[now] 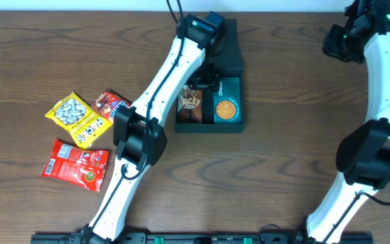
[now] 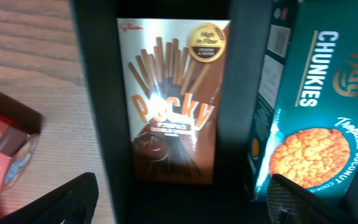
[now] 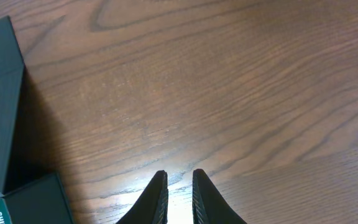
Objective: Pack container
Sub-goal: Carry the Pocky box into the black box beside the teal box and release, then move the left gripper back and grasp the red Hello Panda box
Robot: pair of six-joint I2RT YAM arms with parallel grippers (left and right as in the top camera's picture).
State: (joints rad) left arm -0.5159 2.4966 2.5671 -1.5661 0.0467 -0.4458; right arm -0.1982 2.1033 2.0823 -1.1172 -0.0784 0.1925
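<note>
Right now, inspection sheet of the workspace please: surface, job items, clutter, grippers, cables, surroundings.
Surface: wooden table, bare on the right.
Job's things: black container open, flap lid behind it; Pocky box and Chunkies box side by side inside.
Clutter: yellow packet, red-and-blue packet, red packet, left of the left arm.
Grippers: left gripper open over the Pocky box, holding nothing; right gripper almost shut, empty, over bare table.
Cables: black cable at the far edge.
Surroundings: nothing seen.
</note>
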